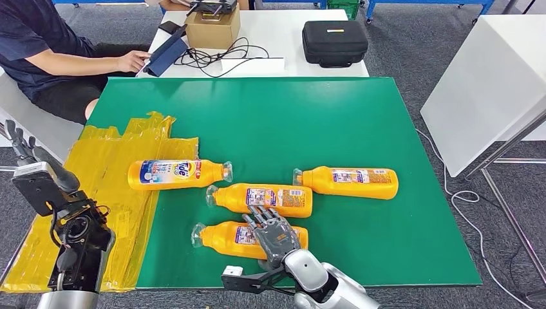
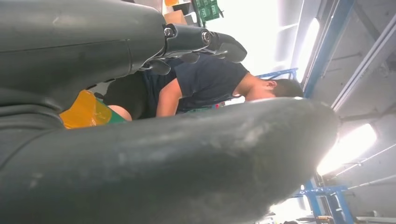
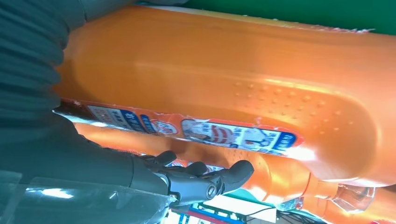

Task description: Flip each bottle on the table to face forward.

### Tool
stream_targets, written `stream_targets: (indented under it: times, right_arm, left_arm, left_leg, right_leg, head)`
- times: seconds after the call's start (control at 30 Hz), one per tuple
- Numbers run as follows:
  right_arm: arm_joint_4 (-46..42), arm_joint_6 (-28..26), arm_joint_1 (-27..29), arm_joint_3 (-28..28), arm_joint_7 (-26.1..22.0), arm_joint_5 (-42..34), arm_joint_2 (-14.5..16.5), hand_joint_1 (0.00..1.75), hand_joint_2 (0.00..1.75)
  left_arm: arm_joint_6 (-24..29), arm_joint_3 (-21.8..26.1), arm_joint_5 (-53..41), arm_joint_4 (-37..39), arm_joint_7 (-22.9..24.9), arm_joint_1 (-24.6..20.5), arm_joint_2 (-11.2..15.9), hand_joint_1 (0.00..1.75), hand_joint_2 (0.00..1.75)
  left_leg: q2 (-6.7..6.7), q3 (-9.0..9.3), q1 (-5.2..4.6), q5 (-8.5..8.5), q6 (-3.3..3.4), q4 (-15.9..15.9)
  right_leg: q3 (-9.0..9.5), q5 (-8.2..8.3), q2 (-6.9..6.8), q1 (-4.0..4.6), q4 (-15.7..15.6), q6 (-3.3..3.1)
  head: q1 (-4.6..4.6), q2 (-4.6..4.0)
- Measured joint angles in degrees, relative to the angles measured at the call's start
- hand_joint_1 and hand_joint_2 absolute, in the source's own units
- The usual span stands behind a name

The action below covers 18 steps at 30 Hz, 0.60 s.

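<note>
- Right hand (image 1: 275,232) lies flat over the nearest bottle (image 1: 225,238), fingers spread across its upper side; no closed grasp visible.
- Left hand (image 1: 29,161) hangs raised off the green table (image 1: 360,122), fingers apart, holding nothing.
- Step, as judged: starting the roll of the nearest bottle. Next calls for curling fingers round the body, then turning it label-front.
- Count: four orange bottles lying down; one (image 1: 177,174) already shows its front label.

The robot's right hand (image 1: 277,230) reaches forward, palm down, fingers (image 3: 229,175) extended and slightly spread, resting on the nearest orange bottle (image 1: 228,238). The left hand (image 1: 29,158) is raised at the left side, fingers apart, holding nothing.
</note>
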Motion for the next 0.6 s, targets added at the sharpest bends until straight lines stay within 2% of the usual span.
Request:
stream_targets:
  times: [0.3,0.6]
  right_arm:
    - [-4.8,0.6,2.4,-0.6,0.7,1.2,-2.5,0.00,1.75]
    - [-7.7,1.8,3.8,-1.0,1.3,1.9,-3.6,0.00,1.75]
  left_arm:
    - [0.0,1.7,0.6,-1.6,-0.2,2.5,0.2,0.00,0.00]
    - [0.0,2.4,0.6,-2.5,-0.2,3.5,0.2,0.00,0.00]
  left_leg:
    - [0.03,0.00,-0.02,-0.02,0.00,0.0]
    - [0.03,0.01,-0.01,-0.02,0.00,0.0]
  right_leg:
    - [-0.01,0.00,0.01,-0.03,0.0,0.00]
    - [-0.01,0.00,0.01,-0.01,0.0,0.00]
  head:
    - [0.00,0.00]
    - [-0.01,0.00]
